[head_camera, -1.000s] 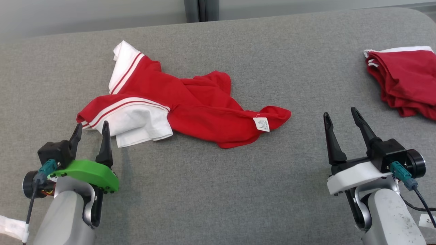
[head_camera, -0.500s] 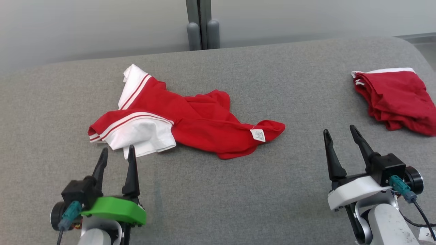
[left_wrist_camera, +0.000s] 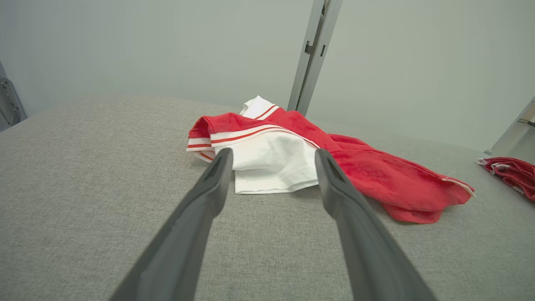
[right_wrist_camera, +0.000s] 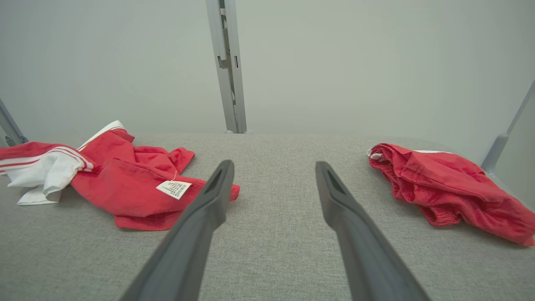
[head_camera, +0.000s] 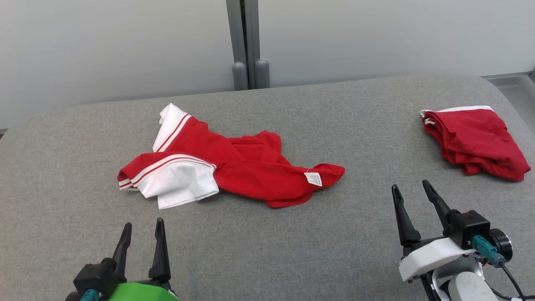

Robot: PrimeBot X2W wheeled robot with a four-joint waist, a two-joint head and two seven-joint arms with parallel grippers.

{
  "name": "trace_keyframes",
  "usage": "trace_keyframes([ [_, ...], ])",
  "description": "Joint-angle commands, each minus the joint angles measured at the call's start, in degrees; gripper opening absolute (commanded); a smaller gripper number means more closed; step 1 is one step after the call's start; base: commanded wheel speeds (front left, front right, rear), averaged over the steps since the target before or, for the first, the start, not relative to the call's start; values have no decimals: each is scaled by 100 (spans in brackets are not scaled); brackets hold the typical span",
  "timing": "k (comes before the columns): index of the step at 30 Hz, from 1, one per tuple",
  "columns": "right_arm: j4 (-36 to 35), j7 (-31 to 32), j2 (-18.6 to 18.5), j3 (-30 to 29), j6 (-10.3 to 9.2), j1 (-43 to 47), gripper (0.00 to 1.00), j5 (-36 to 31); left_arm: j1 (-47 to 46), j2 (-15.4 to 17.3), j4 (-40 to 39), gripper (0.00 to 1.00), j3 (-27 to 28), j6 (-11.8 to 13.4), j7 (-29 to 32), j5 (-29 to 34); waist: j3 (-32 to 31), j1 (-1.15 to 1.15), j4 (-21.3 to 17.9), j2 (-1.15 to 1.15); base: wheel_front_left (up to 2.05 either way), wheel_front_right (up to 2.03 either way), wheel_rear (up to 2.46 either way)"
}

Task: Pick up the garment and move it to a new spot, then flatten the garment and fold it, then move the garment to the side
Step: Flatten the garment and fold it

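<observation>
The crumpled red garment (head_camera: 250,175) lies soft and creased in the middle of the grey woven surface (head_camera: 292,251). Its long axis runs left to right, with the white, red-striped ends at the robot's left and the tagged end (small white label (head_camera: 313,179)) pointing right. The left gripper (head_camera: 143,223) and right gripper (head_camera: 409,185) hover near it, fingers spread, holding nothing.

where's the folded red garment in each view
Head view: folded garment, right edge, mid-height.
Left wrist view: folded garment, cut off by the right edge.
Right wrist view: folded garment, right side, mid-height.
Shared landmark: grey post at the back, upper middle of each.
</observation>
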Motion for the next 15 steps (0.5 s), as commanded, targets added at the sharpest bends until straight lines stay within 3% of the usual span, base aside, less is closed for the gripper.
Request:
trace_keyframes([
  [1, 22, -27, -20, 14, -9, 64, 100, 34, 59, -4, -9, 100, -2, -16, -17, 12, -9, 0, 0, 0, 0, 0, 0],
  [15, 42, -26, -20, 77, -9, 95, 100, 62, 41, -21, 114, 100, -116, -47, -17, 9, -18, 0, -9, 0, 0, 0, 0],
])
